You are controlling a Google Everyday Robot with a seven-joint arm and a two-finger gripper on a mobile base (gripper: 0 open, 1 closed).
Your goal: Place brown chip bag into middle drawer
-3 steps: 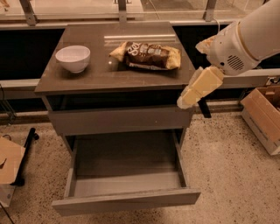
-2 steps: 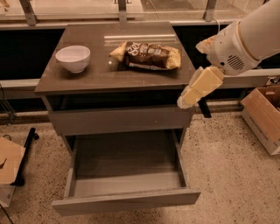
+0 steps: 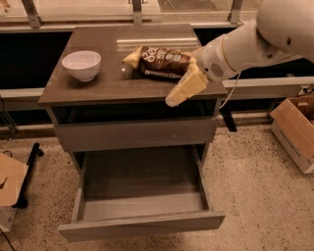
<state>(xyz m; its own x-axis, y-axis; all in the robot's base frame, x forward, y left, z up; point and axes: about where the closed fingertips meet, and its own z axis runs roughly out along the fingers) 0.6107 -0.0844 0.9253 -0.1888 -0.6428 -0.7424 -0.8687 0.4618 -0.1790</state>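
Brown chip bag (image 3: 164, 61) is noted on the cabinet top (image 3: 98, 88), gripper (image 3: 185, 88) at its near-right end, jaws open; reach step is judged, grasp and lowering into the open middle drawer (image 3: 142, 226) being required next.

This looks like a robot test area in an office or lab building rather than a home. The hard speckled stone-like floor (image 3: 255, 186) has an open brown cardboard box (image 3: 297, 132) standing on it at the right and flattened brown cardboard (image 3: 10, 179) at the left. Grey metal railing posts (image 3: 137, 10) run behind a plain grey cabinet (image 3: 137, 135). A bulky white robot arm (image 3: 255, 41) reaches in, its cream pincer (image 3: 172, 99) over the front right edge of the cabinet's dark surface (image 3: 98, 86).
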